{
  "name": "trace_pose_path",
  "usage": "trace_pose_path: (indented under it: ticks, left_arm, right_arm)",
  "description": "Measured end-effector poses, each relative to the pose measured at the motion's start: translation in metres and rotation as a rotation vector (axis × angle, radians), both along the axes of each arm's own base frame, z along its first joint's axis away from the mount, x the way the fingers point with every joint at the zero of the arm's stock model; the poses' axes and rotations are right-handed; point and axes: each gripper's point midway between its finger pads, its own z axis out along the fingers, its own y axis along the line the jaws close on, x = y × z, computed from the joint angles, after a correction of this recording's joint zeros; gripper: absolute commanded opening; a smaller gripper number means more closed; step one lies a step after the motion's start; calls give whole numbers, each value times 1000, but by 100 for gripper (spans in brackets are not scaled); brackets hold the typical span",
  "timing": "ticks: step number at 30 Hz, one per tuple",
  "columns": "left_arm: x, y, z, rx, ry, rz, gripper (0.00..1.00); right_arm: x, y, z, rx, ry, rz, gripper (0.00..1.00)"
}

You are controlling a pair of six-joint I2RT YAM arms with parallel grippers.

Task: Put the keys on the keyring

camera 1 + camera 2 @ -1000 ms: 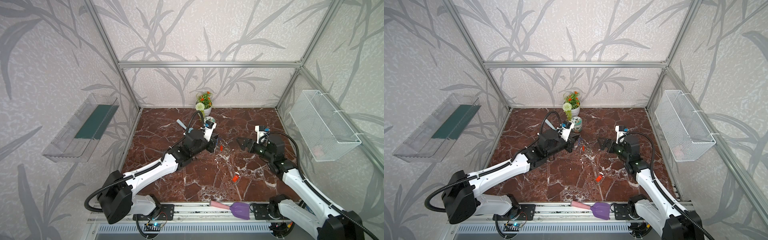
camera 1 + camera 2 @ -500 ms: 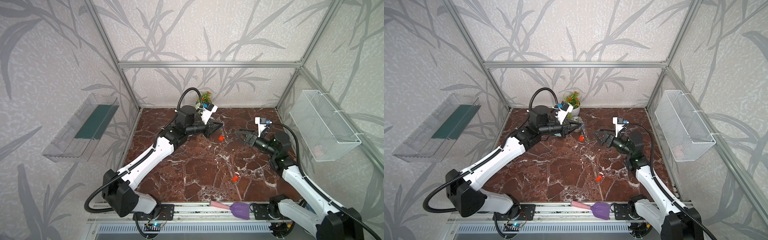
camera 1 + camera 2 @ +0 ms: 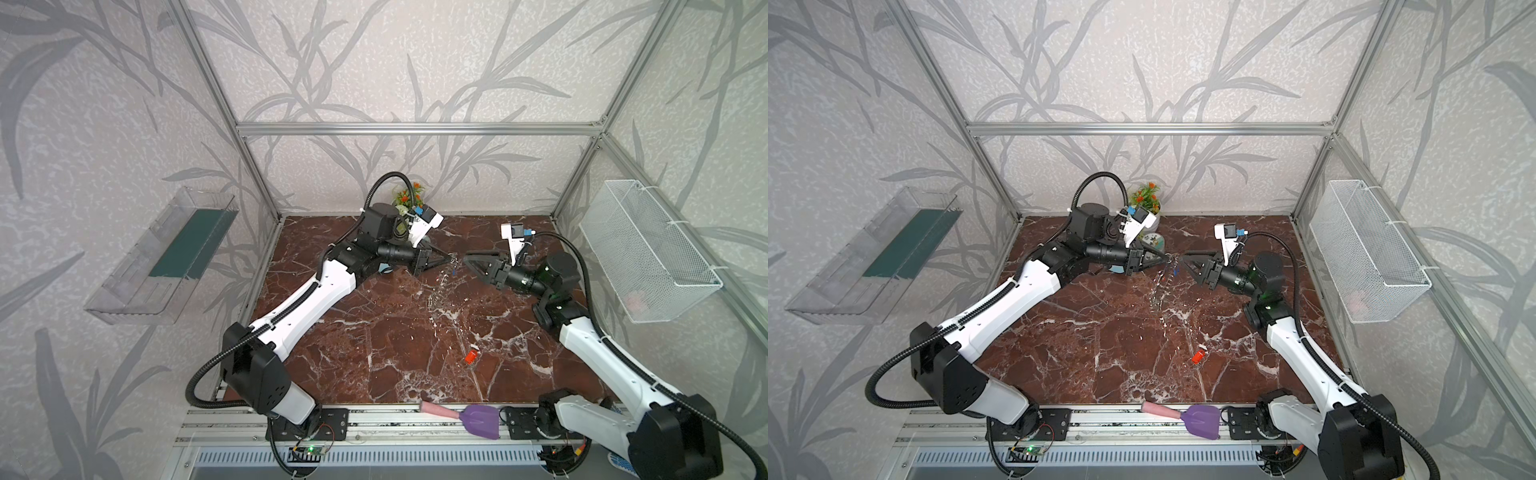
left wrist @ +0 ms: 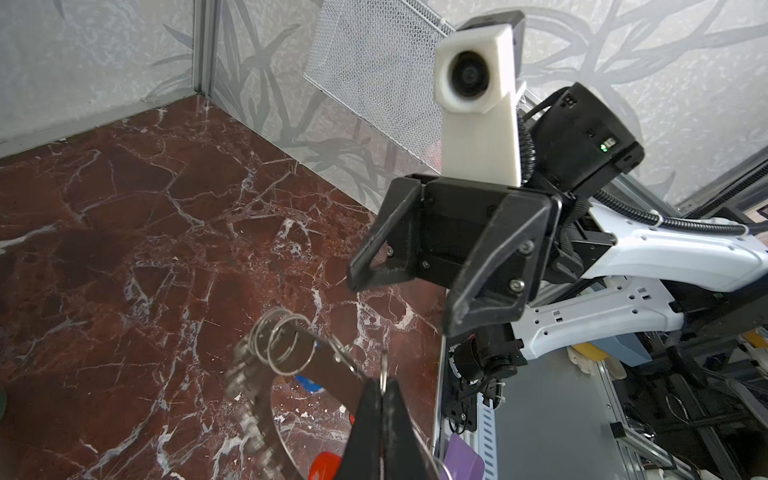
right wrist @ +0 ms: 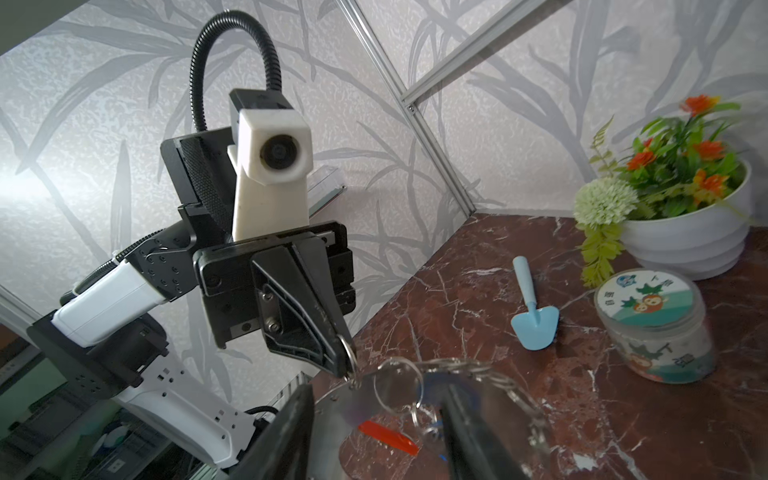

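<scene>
Above marble (image 3: 395,332), right pincer (image 4: 403,307) nearer keyring (image 4: 324,368)

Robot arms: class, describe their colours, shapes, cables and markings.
The left arm and right arm have white shells, black joints and ribbed black cables. The left gripper and right gripper have black triangular open-frame jaws and white camera housings; a green light glows on the right arm.

I see a light-blue plastic trowel (image 5: 534,322) on the red-brown marble tabletop (image 5: 478,291), near a clear cartoon-print jar (image 5: 660,345) and a white ribbed flowerpot (image 5: 685,245). A purple, pink-handled trowel (image 3: 480,422) lies on the front aluminium rail (image 3: 374,424).
</scene>
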Motion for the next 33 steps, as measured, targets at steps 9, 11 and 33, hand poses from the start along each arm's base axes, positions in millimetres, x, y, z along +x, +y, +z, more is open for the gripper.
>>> trace_pose_path:
  ticks: [9,11,33]
  left_arm:
    - [-3,-3,-1,-2,24,-32,0]
    - [-2,-4,-2,3,32,-33,0]
    - [-5,-4,-3,4,48,-49,0]
  right_arm:
    - [-2,9,2,16,-2,68,28]
    - [-3,9,6,22,-14,74,26]
    - [-3,20,4,20,0,129,15]
